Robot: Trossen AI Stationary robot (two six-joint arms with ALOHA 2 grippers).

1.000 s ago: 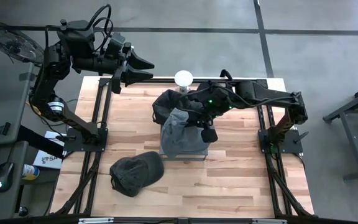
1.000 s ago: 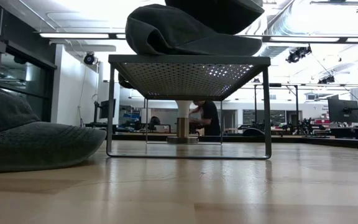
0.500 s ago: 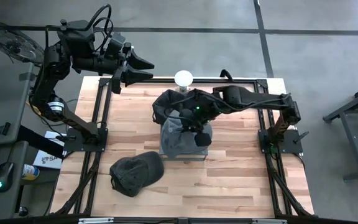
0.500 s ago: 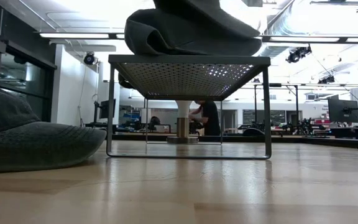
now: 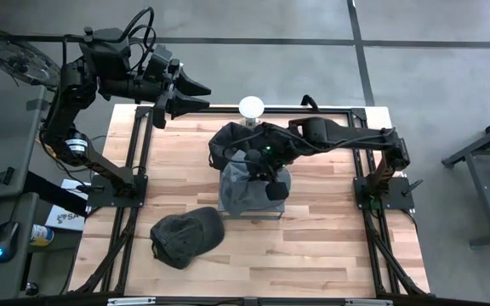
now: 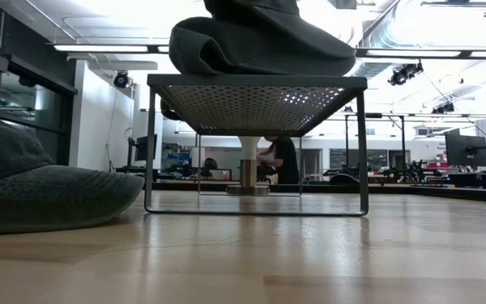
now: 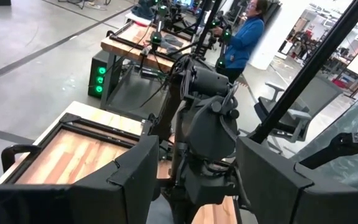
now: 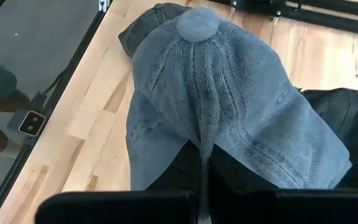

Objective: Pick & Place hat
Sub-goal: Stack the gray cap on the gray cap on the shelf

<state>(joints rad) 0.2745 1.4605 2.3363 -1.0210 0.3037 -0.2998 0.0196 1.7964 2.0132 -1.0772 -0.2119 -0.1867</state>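
A grey-blue hat (image 5: 243, 180) hangs crown-up over a low perforated metal rack (image 6: 256, 82) in the middle of the table. In the low view another hat rests under it on the rack's top. My right gripper (image 5: 270, 189) reaches in from the table's right and sits shut on the hat's crown (image 8: 202, 180). A dark hat (image 5: 185, 236) lies on the table near the rack's left front. Another dark hat (image 5: 228, 140) lies just behind the grey-blue one. My left gripper (image 5: 204, 93) waits open, high above the table's far left corner. My right gripper pinches a raised ridge of cloth on the grey-blue hat's crown (image 8: 205, 146) between its two fingers (image 8: 173, 171). The ridge runs from the top button (image 8: 196, 22) to the fingers. The gripper comes from above and from the table's right. The hat hangs from the gripper, on top of another hat on the rack.
A white round-topped stand (image 5: 251, 106) stands at the table's far edge behind the rack. Bare wood lies on the near half of the table (image 5: 313, 255) and on its left part (image 5: 177, 161). Black frame rails run along both sides. People show in the room beyond.
My right gripper has moved down, shut on the grey-blue hat's crown. In the low view the gripper does not show. The held hat has come down onto another hat on the rack.
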